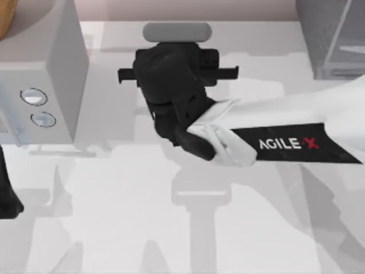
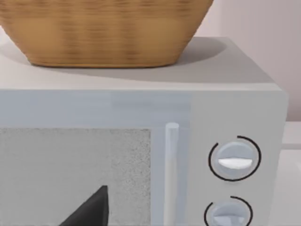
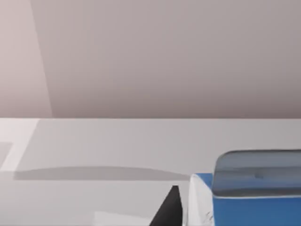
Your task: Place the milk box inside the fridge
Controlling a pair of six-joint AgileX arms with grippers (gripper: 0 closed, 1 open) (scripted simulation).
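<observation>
Two arms at the table, and the right one is doing the work: its right gripper reaches across to the far middle, the black wrist block covering most of what lies beneath. Poking out just beyond it is the grey cap of the milk box, and the right wrist view shows the carton's blue top close in beside a dark fingertip. Whether the fingers are clamped on the carton or only flanking it, I cannot tell from here. The fridge stands at the far right corner, glassy front panel angled out. If the grasp is set, my read is to lift straight up first, keep the carton upright, then swing right toward the fridge, clearing the frame before lowering. Over on the left, the microwave with a wicker basket on top; the left arm waits parked at the left edge.
</observation>
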